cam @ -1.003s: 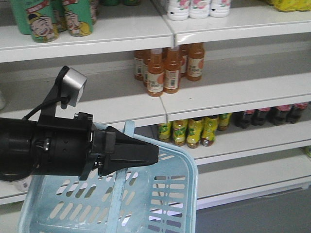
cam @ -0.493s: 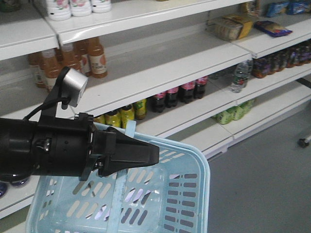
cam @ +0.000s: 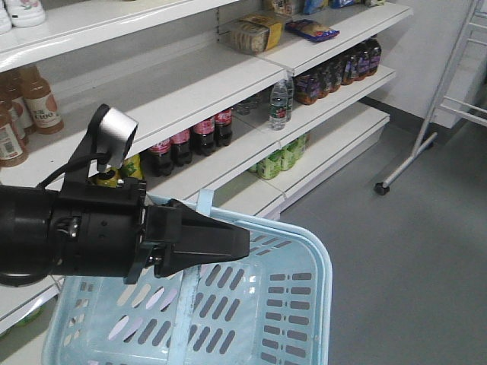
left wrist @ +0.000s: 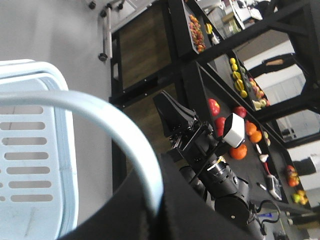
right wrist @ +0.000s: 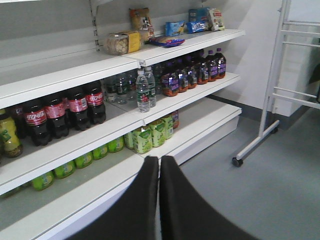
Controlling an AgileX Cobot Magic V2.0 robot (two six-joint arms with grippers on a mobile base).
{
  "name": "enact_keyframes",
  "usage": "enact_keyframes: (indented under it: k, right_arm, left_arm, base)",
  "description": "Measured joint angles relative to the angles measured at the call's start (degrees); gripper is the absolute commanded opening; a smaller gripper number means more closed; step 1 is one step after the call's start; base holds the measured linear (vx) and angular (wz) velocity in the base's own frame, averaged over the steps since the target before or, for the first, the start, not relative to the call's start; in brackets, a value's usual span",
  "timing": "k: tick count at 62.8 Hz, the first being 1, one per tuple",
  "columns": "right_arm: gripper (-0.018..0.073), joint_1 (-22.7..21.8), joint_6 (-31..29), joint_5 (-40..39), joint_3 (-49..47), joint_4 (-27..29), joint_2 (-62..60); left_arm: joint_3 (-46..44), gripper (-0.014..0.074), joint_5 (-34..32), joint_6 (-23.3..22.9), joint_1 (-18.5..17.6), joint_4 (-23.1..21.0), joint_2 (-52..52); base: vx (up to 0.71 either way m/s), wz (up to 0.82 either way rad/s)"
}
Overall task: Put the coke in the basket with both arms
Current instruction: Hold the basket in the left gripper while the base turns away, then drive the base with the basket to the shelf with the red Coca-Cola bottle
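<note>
The left arm [cam: 46, 236] is a thick matt-black cylinder with ribbed collars and small bright metal fittings, narrowing to the tapered, wedge-shaped black left gripper [cam: 245, 242]. Above it an angled black bracket [cam: 82, 161] carries a small silver-grey box with rounded corners [cam: 116, 135]; a thin black cable [cam: 50, 177] loops below that box. The right gripper [right wrist: 159, 167] has two smooth black fingers [right wrist: 137, 205], and its arm bears a similar pale box [left wrist: 233, 130]

Front, right wrist facing shelves [cam: 175, 87], left against basket [left wrist: 67, 150]
</note>
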Motion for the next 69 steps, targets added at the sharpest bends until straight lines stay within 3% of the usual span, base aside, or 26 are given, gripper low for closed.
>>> enact_keyframes:
  k: [28, 69]
  right_arm:
    - [-0.0006, 0.0, 0.0, 0.0, 0.0, 0.0, 0.0]
    - [-0.0006, 0.0, 0.0, 0.0, 0.0, 0.0, 0.0]
  left_arm:
    - [0.0, -0.0006, 0.0, 0.0, 0.0, 0.0, 0.0]
    - [0.0, -0.0006, 0.1, 0.0, 0.0, 0.0, 0.0]
  base:
    - [-0.02, -0.43]
    - [0.08, -0.77]
